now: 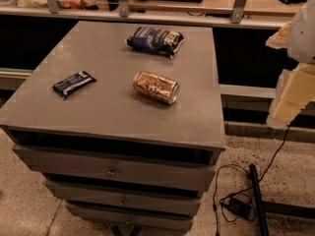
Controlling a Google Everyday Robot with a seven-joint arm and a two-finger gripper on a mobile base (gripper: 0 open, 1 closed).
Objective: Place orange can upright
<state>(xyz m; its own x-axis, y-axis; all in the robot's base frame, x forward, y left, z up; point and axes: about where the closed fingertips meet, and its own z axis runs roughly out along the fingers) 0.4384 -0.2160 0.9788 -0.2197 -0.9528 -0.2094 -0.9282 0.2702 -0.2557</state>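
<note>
The orange can (156,87) lay on its side on the grey desk (98,117), a little right of the middle of the top. Its length ran from upper left to lower right, and one silver end faced the lower right. It touched neither of the two packets that shared the surface.

A larger dark blue packet (155,40) sat towards the far edge of the desk, behind the can and well apart from it. A smaller dark blue packet (74,83) lay flat near the left side, about level with the can.

The gripper (290,95) was at the right edge of the view, off the desk and well clear of the can. It showed only as pale, blocky shapes, possibly part of the arm as much as the gripper itself. Whether it stood apart or together could not be told. It held nothing that could be seen.

Below the top, the desk front carried three stacked drawers (113,170) with small knobs. A thin black cable (275,156) trailed down on the right to a small dark adapter (238,206) on the speckled floor (29,200), beside a dark bar (258,200).
</note>
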